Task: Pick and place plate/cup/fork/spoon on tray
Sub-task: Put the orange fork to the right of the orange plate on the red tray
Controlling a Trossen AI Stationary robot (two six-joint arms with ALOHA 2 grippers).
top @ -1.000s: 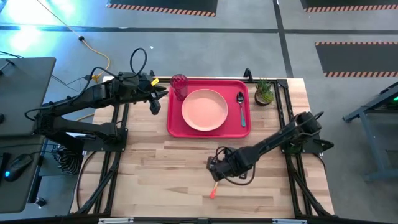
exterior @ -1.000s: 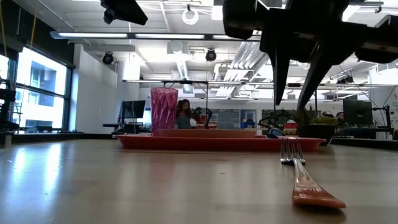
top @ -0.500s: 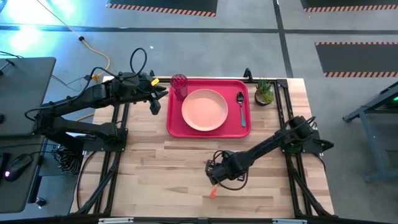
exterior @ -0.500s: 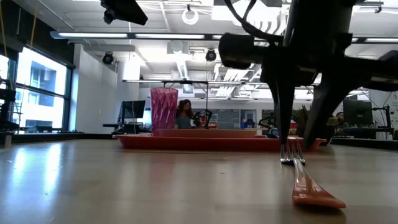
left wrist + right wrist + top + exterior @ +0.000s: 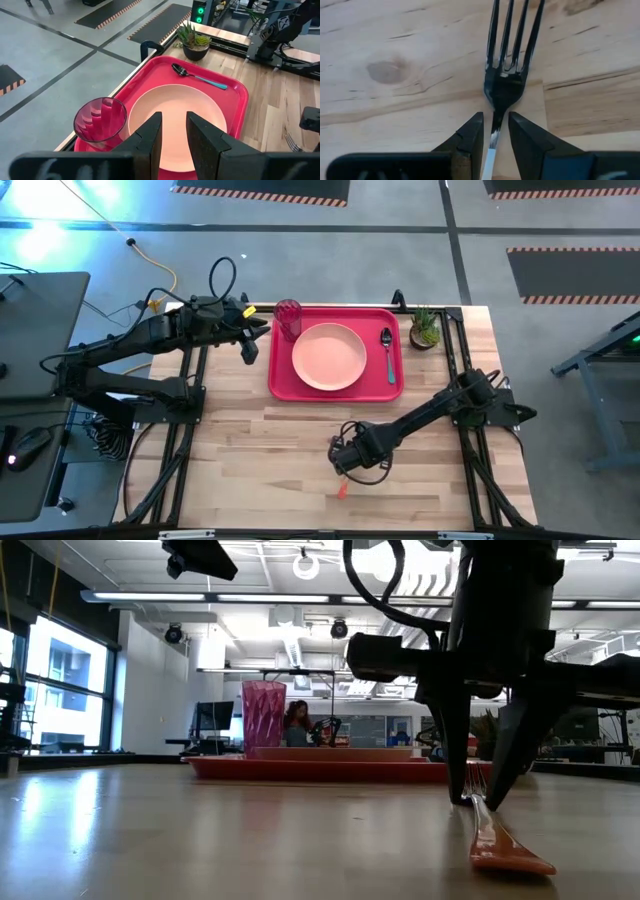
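The fork [image 5: 343, 488] lies flat on the bare wood near the table's front, with its orange-red handle toward the near edge and its tines [image 5: 512, 35] toward the tray. My right gripper [image 5: 495, 116] is open and points down at table height. Its fingers stand on either side of the fork's thin neck [image 5: 477, 802], with a sliver of gap on each side. The red tray [image 5: 280, 385] holds the pink plate [image 5: 329, 357], the ribbed cup [image 5: 289, 315] and the spoon [image 5: 388, 350]. My left gripper [image 5: 174, 117] waits, slightly open, beside the tray's left edge.
A small potted plant [image 5: 424, 330] stands on the table at the tray's far right corner. Bare wood lies all around the fork and between it and the tray. Black frame rails run along both side edges of the table.
My right gripper has come down over the fork. Its fingertips have gone from well above the tines to table height astride the neck. The fork has not moved.
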